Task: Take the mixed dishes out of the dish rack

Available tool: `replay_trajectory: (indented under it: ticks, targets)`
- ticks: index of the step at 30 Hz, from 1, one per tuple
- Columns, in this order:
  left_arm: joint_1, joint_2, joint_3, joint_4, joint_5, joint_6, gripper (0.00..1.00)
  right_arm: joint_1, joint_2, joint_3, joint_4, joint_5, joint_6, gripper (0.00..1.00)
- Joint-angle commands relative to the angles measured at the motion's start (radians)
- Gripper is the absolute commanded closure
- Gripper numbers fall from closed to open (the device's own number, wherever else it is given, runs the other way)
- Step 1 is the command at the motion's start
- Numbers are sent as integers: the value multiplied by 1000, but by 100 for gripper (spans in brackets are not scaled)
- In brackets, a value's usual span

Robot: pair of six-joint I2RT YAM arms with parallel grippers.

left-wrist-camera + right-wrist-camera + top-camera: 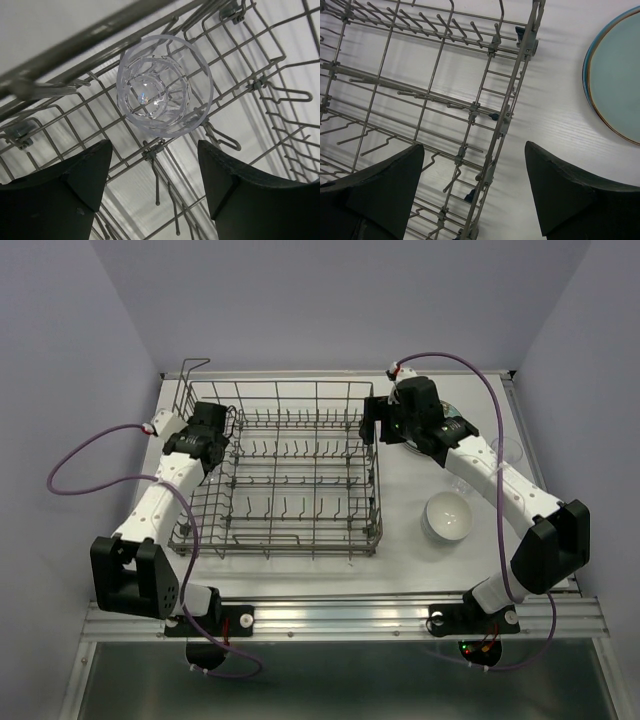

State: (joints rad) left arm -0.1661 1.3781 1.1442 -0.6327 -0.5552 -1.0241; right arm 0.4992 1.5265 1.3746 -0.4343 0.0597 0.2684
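Now left hand (pixel 154 152) spread near glass (pixel 165 85) (seemingly lying in rack (pixel 60 55)); right hand (pixel 474 150) released.

Glass (pixel 165 85) in dish rack (pixel 300 450); bowl (pixel 447 515), plate (pixel 620 75) to its right

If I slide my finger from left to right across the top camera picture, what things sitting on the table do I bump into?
dish rack → white bowl → clear glass
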Motion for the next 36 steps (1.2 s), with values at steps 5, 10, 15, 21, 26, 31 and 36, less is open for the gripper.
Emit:
replay_trajectory:
  ticks: [5,10,15,21,26,31,36]
  targets:
    - [13,-44,-14,-81,-118,-341,20,9,11,-3,31,-4,-24,13]
    - [13,76,31,-114,-109,-467,20,9,9,-5,31,3,-24,13]
    - [13,212,104,-175,-91,-507,35,9,3,-6,26,25,-29,13]
    - [7,149,95,-205,-84,-554,86,9,7,-5,28,28,-28,13]
    - [0,41,115,-179,-94,-479,100,9,-2,0,23,12,-29,10]
    - [-41,-89,179,15,-24,-120,100,9,-45,24,25,-67,-32,0]
    - [-148,-165,236,175,103,213,100,9,-103,52,60,-216,-51,0]
